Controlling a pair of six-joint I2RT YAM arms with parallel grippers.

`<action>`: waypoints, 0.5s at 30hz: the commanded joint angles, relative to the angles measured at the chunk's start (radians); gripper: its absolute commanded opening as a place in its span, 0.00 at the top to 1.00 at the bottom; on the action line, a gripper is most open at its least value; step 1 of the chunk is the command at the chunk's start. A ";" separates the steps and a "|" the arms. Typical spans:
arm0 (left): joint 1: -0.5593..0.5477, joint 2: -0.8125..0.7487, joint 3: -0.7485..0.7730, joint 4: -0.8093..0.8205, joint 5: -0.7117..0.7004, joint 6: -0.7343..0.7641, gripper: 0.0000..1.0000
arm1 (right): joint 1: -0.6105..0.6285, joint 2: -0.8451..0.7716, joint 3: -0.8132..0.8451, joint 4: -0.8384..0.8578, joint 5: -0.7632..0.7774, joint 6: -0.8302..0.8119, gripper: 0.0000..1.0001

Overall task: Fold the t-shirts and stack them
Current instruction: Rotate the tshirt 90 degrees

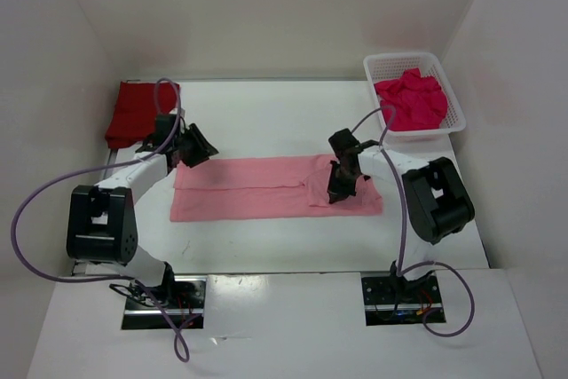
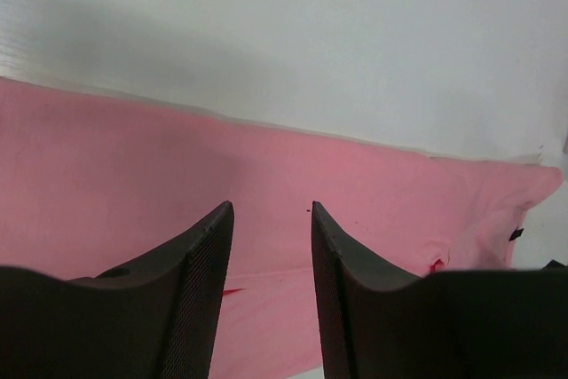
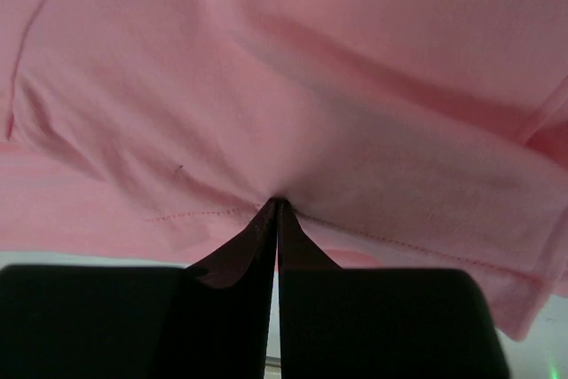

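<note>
The light pink t-shirt (image 1: 257,189) lies as a long flat strip across the middle of the table. My right gripper (image 1: 338,191) is shut on a fold of it near its right end. In the right wrist view the fingertips (image 3: 277,202) pinch the pink cloth (image 3: 311,68) at a stitched hem. My left gripper (image 1: 197,148) hovers at the strip's left end. It (image 2: 272,207) is open, with only pink cloth (image 2: 133,166) below and nothing between its fingers. The dark red t-shirt (image 1: 138,113) lies folded at the back left. The crimson t-shirt (image 1: 410,102) sits crumpled in the basket.
A white lattice basket (image 1: 390,61) stands at the back right corner. White walls close in the table on the left, back and right. Bare white tabletop (image 1: 266,117) shows behind the pink shirt. Purple cables loop from both arms.
</note>
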 commanded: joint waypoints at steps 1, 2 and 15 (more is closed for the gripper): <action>0.000 0.061 -0.016 0.052 0.023 -0.012 0.52 | 0.020 -0.075 -0.082 0.018 -0.032 0.031 0.95; 0.017 0.076 -0.016 0.052 0.034 -0.025 0.52 | 0.020 -0.089 -0.082 0.018 -0.032 0.031 0.95; 0.245 0.177 -0.115 0.038 0.132 -0.124 0.52 | -0.070 0.010 0.103 0.110 0.018 0.033 0.93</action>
